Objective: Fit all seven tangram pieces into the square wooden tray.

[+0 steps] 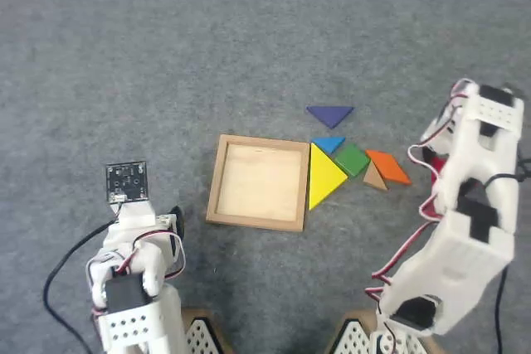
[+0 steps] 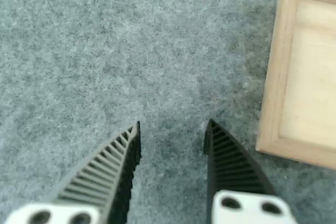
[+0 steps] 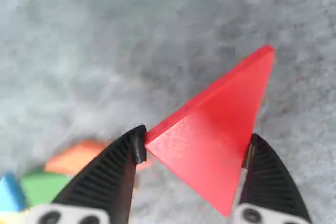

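The right pincer is clenched on the tilted red triangle, well to the right of the wooden tray. The left pincer hangs released near the tray's left rim. The yellow triangle lies against its right rim.

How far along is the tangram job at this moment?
Done: nothing, the tray holds no pieces. In hand: the right claw grips the red triangle. Left: that one plus six on the carpet: yellow triangle, dark blue triangle, light blue triangle, tan triangle, green square, orange piece. The left claw is open.
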Robot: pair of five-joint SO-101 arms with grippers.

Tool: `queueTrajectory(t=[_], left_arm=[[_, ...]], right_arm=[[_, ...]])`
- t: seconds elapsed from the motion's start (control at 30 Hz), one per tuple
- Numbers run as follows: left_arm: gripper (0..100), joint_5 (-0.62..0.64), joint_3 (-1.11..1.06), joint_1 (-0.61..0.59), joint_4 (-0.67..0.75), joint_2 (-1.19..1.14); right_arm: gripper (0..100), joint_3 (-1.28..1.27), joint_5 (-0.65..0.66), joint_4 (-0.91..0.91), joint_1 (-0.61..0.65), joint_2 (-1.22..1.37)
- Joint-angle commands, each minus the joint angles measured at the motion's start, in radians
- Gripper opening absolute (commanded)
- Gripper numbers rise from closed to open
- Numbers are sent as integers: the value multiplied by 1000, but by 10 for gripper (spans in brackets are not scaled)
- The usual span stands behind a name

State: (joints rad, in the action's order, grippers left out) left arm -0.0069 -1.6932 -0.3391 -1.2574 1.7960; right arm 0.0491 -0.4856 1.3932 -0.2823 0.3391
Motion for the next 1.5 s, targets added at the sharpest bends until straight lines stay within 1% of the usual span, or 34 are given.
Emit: queueTrajectory(t=[0.0,0.07,0.23,0.4,0.6,0.73,0.87,1.0,1.17,1.23,1.33,1.47], left_arm=[[186,-5,10,2,-3,20],[186,-5,10,2,-3,20],[186,-5,10,2,-3,20],[186,-5,10,2,-3,20],[186,-5,10,2,-3,20],[186,-5,10,2,-3,20],[186,-5,10,2,-3,20],[186,-5,10,2,-3,20],[186,-5,10,2,-3,20],[186,-5,10,2,-3,20],[186,-5,10,2,-3,20],[186,-5,10,2,-3,20]], right_arm=[[212,37,63,53,108,-148],[212,37,84,70,194,-191],[212,37,112,107,460,-272],[212,40,107,59,704,-266],[213,61,81,-73,863,-133],[213,203,78,-65,955,-4],[213,388,69,-7,1004,139],[214,549,66,101,1012,272],[214,658,60,173,1050,392],[215,681,3,194,1079,420],[216,689,-127,225,1095,437],[214,681,-253,242,1027,447]])
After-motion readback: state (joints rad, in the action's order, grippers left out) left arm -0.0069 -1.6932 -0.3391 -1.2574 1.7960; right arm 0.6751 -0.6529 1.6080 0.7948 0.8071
